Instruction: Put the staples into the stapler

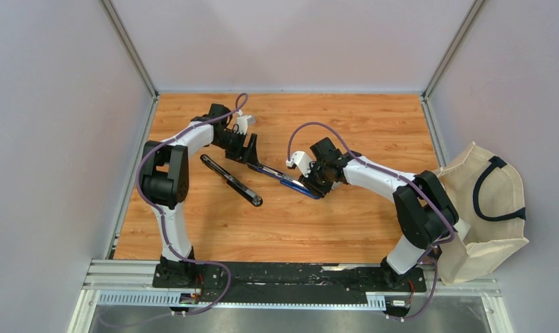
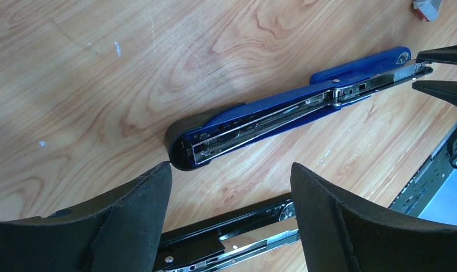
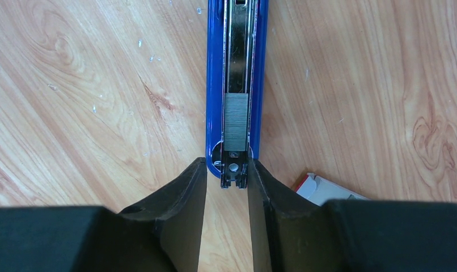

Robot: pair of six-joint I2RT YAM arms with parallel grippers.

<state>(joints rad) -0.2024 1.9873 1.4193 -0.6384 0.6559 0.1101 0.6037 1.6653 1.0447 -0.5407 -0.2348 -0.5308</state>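
Note:
The blue stapler (image 1: pixel 285 180) lies unfolded flat on the wooden table, its cover (image 2: pixel 243 127) swung back from the hinge. A short grey strip of staples (image 3: pixel 236 122) sits in its metal channel near the front end. My right gripper (image 3: pixel 227 170) straddles that front end with its jaws a narrow gap apart: the right finger (image 3: pixel 260 187) is against the rail and bare table shows beside the left one. My left gripper (image 2: pixel 232 167) stands wide open just short of the cover's rounded end, holding nothing. In the top view it (image 1: pixel 249 149) is at the stapler's far left end.
A black stapler (image 1: pixel 229 180) lies open below the left gripper, its rail (image 2: pixel 226 232) running between the left fingers. A small white box with a red edge (image 3: pixel 322 190) lies right of the right gripper. A cream cloth bag (image 1: pixel 488 208) hangs at the table's right edge.

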